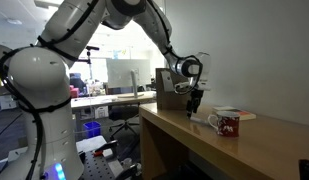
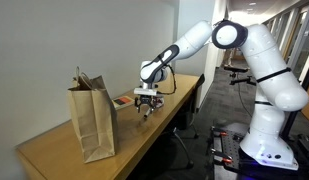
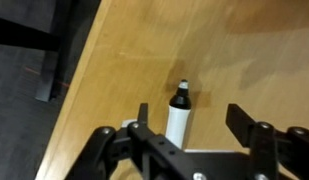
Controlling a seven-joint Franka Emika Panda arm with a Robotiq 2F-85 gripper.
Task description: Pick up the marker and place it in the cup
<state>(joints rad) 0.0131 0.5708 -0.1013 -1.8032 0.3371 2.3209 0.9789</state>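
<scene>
In the wrist view the marker, white with a black cap, is on the wooden surface between the fingers. They stand wide apart and hold nothing. The gripper hides its lower end. No writing can be read on it. The cup is out of this view.
</scene>
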